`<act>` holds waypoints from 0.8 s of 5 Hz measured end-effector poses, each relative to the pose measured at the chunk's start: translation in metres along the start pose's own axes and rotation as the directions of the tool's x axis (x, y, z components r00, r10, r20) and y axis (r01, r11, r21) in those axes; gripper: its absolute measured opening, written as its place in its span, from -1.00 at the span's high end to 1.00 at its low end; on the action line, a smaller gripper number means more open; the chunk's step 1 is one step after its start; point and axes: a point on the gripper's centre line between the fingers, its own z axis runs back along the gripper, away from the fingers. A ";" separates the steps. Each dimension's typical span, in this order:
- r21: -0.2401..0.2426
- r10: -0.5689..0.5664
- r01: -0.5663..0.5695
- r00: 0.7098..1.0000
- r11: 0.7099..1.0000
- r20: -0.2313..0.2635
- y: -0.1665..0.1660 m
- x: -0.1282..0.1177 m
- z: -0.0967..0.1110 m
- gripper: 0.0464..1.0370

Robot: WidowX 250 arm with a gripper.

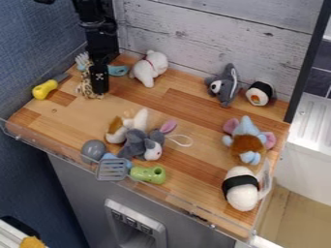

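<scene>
Wood tabletop (181,104), far L corner of view: spotted plush toy (85,89) lies just L of & partly behind the gripper (99,93), can't tell how open or if holding anything.

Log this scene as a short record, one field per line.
gripper: above the wooden tabletop, at its far left
nearest the gripper: spotted plush
left edge: yellow-handled tool
back: white plush, gray plush, sushi-like plush
front: gray-slotted spatula, green toy
front right: white plush with black band
</scene>
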 end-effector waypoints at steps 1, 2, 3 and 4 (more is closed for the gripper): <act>0.013 -0.082 0.082 0.997 0.997 0.010 0.005 0.010 -0.004 -0.81; 0.026 -0.054 0.054 0.998 0.998 0.013 0.009 0.012 -0.005 -0.22; 0.026 0.070 -0.070 0.997 0.997 0.016 0.012 0.014 -0.004 0.37; 0.027 0.230 -0.231 0.973 0.973 0.015 0.012 0.017 -0.005 0.75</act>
